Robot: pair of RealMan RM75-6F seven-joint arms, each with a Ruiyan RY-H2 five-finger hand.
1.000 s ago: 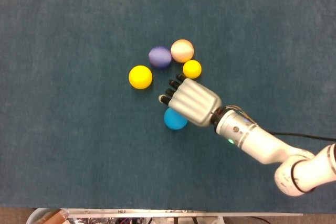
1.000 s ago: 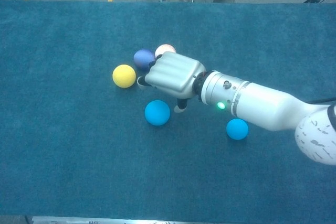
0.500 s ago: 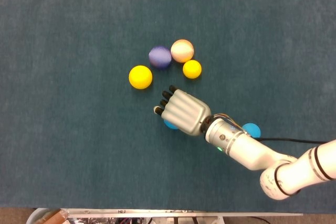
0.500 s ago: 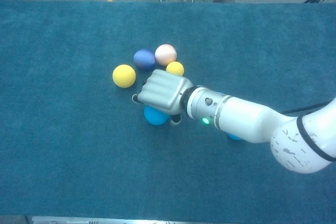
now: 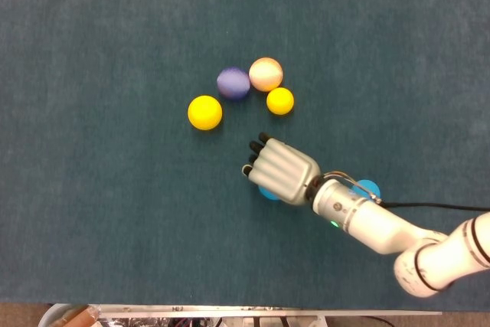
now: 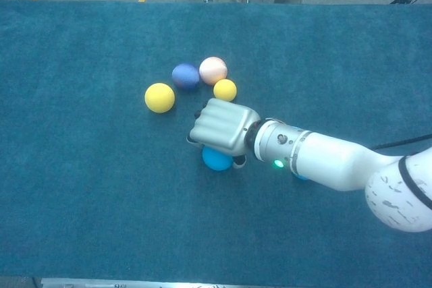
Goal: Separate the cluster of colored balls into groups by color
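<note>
right robot hand cupped over the blue ball, can't tell if I've actually got it | second blue ball just behind the wrist, so I'm herding blues there | yellows, purple, peach clustered further up the worktop

My right hand had a pale silver-grey ribbed shell across its back and black fingertips. Behind it sat a glossy silver wrist section with small screws and a lit green indicator light. The forearm was smooth white, ending in a rounded joint ringed with black bands, and a thin black cable trailed off it
</note>
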